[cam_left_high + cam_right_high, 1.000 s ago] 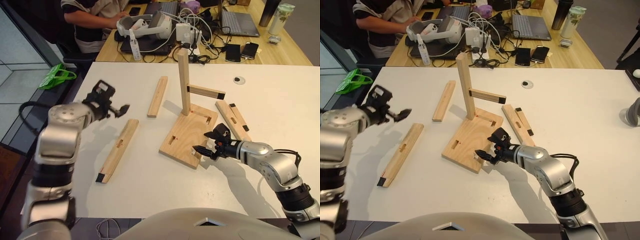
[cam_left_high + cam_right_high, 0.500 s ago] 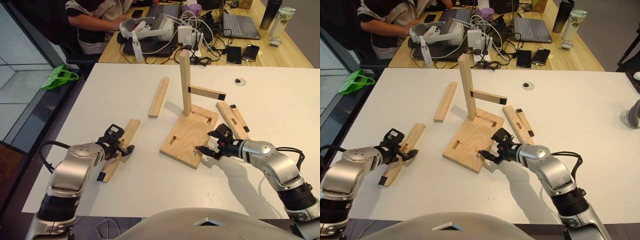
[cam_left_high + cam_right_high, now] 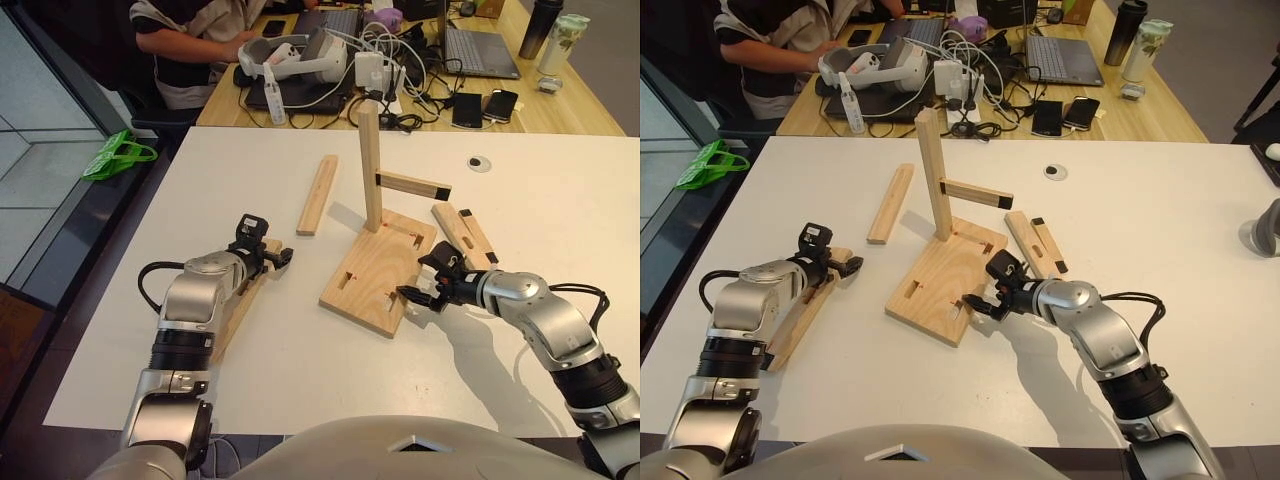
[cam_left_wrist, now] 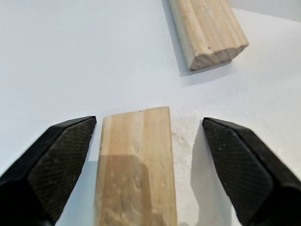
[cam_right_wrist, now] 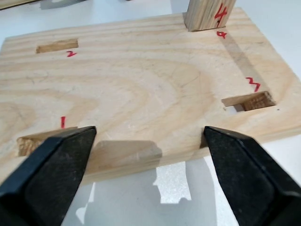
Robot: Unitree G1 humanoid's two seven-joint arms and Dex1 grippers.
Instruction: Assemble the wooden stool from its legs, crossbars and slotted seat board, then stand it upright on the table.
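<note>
**A:** Where's the left gripper [image 4: 149, 121]?

**B:** Its fingers are apart, straddling the end of the leg [image 4: 136, 160] that lies flat on the table [image 3: 300, 385], left of the board [image 3: 372, 275]. Neither pad seems to touch the wood, though one side is close enough that I can't be sure.

**A:** And the right gripper [image 5: 149, 131]?

**B:** It's spread wide too, at the board's near edge, with an empty slot [image 5: 248, 100] just off to one side.

**A:** What about the board itself?

**B:** It's lying flat. The standing leg [image 3: 370, 160] is upright in its far corner, with a crossbar [image 3: 412, 184] jutting out of it.

**A:** So the step in hand is picking up the flat leg.

**B:** I'd say so. The left gripper should slide further down the leg before closing, so the tip stays free for the slot. It should clamp squarely across the narrow sides so the leg can't swing when lifted. The right gripper would do well to pin the board, or the standing leg may rock loose.
</note>
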